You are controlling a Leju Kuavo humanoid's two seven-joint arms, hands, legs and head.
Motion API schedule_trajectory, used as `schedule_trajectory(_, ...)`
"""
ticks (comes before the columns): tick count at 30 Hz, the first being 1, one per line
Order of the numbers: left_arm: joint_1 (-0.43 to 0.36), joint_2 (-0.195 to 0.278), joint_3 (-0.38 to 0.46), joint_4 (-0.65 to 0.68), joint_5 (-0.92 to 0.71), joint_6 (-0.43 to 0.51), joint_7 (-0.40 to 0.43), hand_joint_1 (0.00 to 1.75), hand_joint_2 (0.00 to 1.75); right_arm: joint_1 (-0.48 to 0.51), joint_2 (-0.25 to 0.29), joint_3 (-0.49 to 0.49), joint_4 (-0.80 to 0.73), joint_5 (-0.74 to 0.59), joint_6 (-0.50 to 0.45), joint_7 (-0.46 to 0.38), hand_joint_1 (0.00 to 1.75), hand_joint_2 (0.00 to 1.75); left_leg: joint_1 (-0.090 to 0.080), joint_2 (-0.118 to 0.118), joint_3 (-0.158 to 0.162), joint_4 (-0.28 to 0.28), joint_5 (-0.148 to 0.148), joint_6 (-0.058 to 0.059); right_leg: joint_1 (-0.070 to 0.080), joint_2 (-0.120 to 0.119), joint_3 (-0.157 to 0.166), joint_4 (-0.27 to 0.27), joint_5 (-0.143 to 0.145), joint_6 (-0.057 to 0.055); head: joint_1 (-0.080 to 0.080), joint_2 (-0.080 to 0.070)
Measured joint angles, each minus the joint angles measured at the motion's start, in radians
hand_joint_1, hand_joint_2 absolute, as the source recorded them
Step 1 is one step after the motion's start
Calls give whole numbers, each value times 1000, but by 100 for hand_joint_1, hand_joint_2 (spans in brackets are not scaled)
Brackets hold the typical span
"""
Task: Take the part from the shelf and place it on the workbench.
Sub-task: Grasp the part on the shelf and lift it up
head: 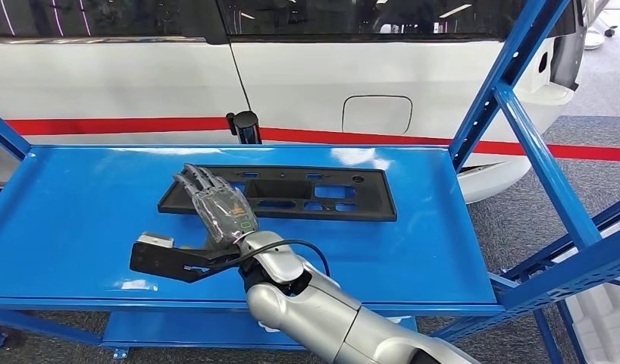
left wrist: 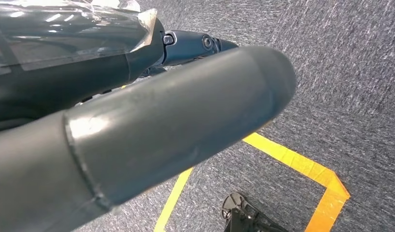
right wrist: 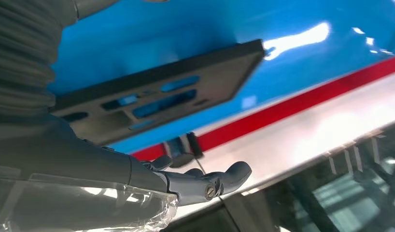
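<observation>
The part (head: 367, 199) is a flat black plastic panel with several cut-outs, lying on the blue shelf (head: 79, 205) toward its back middle. My right hand (head: 220, 205) reaches in from the front and hovers over the panel's left end, fingers stretched out and holding nothing. In the right wrist view the panel (right wrist: 219, 72) lies just past my right hand (right wrist: 137, 183), whose fingertips (right wrist: 234, 174) stand apart from it. My left hand (left wrist: 137, 121) hangs by my side over the grey carpet, with nothing in it.
A white car (head: 330, 76) with a red barrier belt in front of it stands right behind the shelf. Blue uprights and braces (head: 511, 83) frame the shelf's right side, with a lower shelf (head: 178, 330) beneath. A black post (head: 246, 125) rises at the back edge. Yellow floor tape (left wrist: 302, 164) marks the carpet.
</observation>
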Motion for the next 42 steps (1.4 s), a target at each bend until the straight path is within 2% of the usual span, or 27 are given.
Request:
schedule_trajectory(7, 0, -1, -2, 0, -11, -1, -11, 0, 0, -6, 0, -2, 98, 44, -20, 48, 0, 175, 0, 0, 0, 0, 0, 0, 0, 0, 0, 0, 0, 0, 0, 0)
schedule_trajectory(14, 2, -5, -25, 0, -41, 1, -42, 0, 0, -53, -1, -59, 314, 119, -111, 101, 0, 175, -2, 1, 0, 0, 0, 0, -2, 0, 0, 0, 0, 1, 0, 0)
schedule_trajectory(20, 3, -9, -27, 0, -42, 4, -50, 0, 0, -81, -1, -78, 427, 238, -184, 173, 1, 175, -1, 0, 0, 0, 0, 0, -1, 0, 0, 0, 0, 1, 0, 0)
schedule_trajectory(21, 3, -8, -27, 0, -42, 3, -53, 0, 0, -85, -1, -80, 441, 255, -192, 187, 37, 175, -1, 0, 0, 0, 0, 0, -1, 0, 0, 0, 0, 1, 0, 0)
schedule_trajectory(24, 3, -7, -27, 0, -43, 0, -67, 0, 0, -98, -1, -86, 481, 289, -215, 211, 162, 175, -1, 1, 0, 0, 0, 0, -1, 0, 0, 0, 0, 1, 0, 0)
schedule_trajectory(25, 3, -7, -27, 0, -45, 0, -70, 0, 0, -101, -1, -91, 491, 294, -221, 215, 171, 175, -1, 1, 0, 0, 0, 0, -1, 0, 0, 0, 0, 1, 0, 0)
schedule_trajectory(30, 4, -5, -28, 0, -55, -3, -88, 0, 0, -104, -2, -115, 521, 308, -243, 218, 175, 175, -2, 1, 0, 0, 0, 0, -2, 0, 0, 0, 0, 1, 0, 0)
schedule_trajectory(42, 4, -3, -43, 0, -66, 24, -204, 0, 0, -99, -3, -170, 533, 360, -306, 201, 175, 175, -1, 1, 0, 0, 0, 0, -1, 1, 0, 0, 0, 1, 0, 0)
